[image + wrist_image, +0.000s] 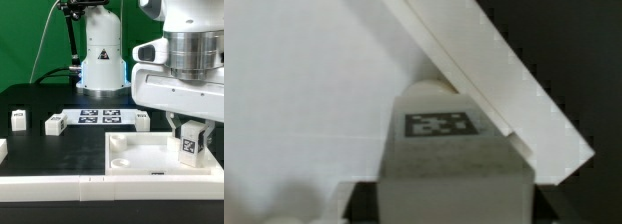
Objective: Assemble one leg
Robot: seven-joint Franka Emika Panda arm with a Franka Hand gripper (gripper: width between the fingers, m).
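My gripper [190, 132] is shut on a leg [190, 146], a small white block with a black-and-white tag. It holds the leg upright, low inside the large white tray [128, 172], near the wall on the exterior view's right. In the wrist view the leg [445, 150] fills the space between my dark fingers [370, 200], with its tip close to the tray's raised wall [491, 70] and the tray floor [313, 90] beside it. I cannot tell whether the leg touches the floor.
Three more white legs lie on the black table: two at the exterior view's left [17, 119] [53, 124] and one behind the tray [142, 120]. The marker board [100, 116] lies in front of the robot base [103, 55].
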